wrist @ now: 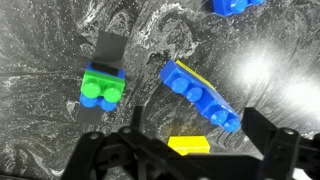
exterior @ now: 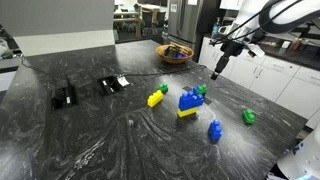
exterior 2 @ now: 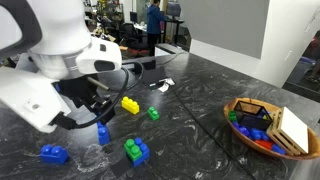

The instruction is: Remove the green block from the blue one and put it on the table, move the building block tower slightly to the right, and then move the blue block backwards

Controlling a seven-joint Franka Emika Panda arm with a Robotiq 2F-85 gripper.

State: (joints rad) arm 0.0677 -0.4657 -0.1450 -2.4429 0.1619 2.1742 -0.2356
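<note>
The green block (wrist: 102, 85) sits on a small blue block, left of centre in the wrist view. It also shows in both exterior views (exterior: 201, 91) (exterior 2: 130, 147). Right beside it stands the building block tower (wrist: 200, 93) (exterior: 188, 103) (exterior 2: 103, 133), a blue studded block on a flat yellow one. Everything rests on the dark veined table (exterior: 100, 140) (exterior 2: 205, 100). My gripper (wrist: 195, 125) (exterior: 216, 72) (exterior 2: 97, 108) is open and empty, hanging well above the blocks and touching none.
A yellow block with a green piece (exterior: 157, 96) (exterior 2: 130, 104) lies close by; its yellow edge (wrist: 188, 145) shows below my fingers. A loose blue block (exterior: 214, 130) (exterior 2: 53, 153) (wrist: 235, 5) and a loose green one (exterior: 248, 116) lie nearby. A bowl (exterior: 175, 52) (exterior 2: 236, 108) holds items.
</note>
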